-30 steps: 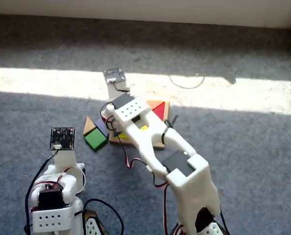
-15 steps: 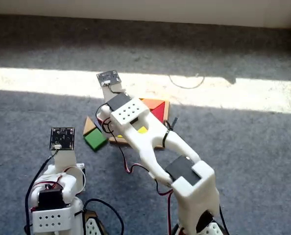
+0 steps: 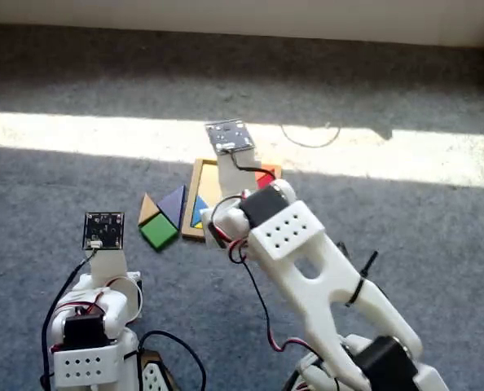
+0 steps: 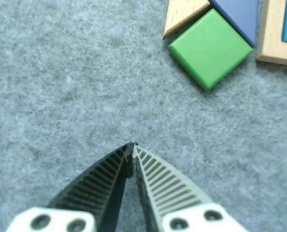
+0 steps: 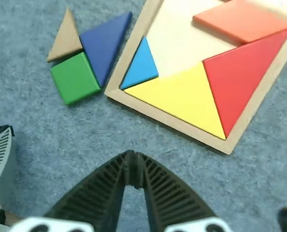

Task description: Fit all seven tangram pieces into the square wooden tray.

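Observation:
The square wooden tray [image 5: 134,104] holds an orange piece [image 5: 242,19], a red triangle [image 5: 245,72], a yellow triangle [image 5: 182,94] and a small light blue triangle [image 5: 141,65]. Its far left part is bare wood. On the carpet beside the tray's left rim lie a tan triangle [image 5: 66,38], a dark blue triangle [image 5: 105,43] and a green square [image 5: 75,77], all touching. My right gripper [image 5: 133,157] is shut and empty above the carpet, just in front of the tray's near rim. My left gripper [image 4: 133,147] is shut and empty over bare carpet, short of the green square [image 4: 211,48].
Grey carpet lies all around. A sunlit band crosses behind the tray [image 3: 195,199], with a thin loose wire [image 3: 307,138] lying in it. The left arm [image 3: 91,326] sits folded at the near left. The right arm [image 3: 323,285] stretches from the near right toward the tray.
The right arm swung right and rose, uncovering the tray's left side and the dark blue triangle. The left arm has not moved.

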Robot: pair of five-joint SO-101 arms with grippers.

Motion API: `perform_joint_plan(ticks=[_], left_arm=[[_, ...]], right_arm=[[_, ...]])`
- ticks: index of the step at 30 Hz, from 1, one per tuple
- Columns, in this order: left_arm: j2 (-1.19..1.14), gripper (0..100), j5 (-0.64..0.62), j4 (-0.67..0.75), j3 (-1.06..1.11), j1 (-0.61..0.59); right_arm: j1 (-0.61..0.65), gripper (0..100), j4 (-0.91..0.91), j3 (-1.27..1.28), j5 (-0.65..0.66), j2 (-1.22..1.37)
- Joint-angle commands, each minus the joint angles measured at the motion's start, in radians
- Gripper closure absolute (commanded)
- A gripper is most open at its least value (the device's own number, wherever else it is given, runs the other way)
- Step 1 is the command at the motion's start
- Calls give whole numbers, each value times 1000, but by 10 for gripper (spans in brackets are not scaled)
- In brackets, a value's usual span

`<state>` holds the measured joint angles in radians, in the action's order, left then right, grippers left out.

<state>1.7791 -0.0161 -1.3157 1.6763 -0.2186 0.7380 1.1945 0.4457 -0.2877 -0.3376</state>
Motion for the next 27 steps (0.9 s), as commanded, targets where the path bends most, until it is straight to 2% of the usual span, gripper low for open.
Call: perform_joint_plan(ticks=[1,7,18,23,27], left_arm=[[36,994,6,-5,19,1],[36,994,6,-5,19,1],[36,994,6,-5,19,1],[36,994,6,-5,19,1],[36,994,6,-5,19,1]], right_arm=[[-73,994,-96,174,8,-226],[-182,994,-179,499,12,-575],[-427,994,-173,926,14,-1135],[-479,994,-171,1095,78,-1346],[-506,994,-171,1214,81,-1486]])
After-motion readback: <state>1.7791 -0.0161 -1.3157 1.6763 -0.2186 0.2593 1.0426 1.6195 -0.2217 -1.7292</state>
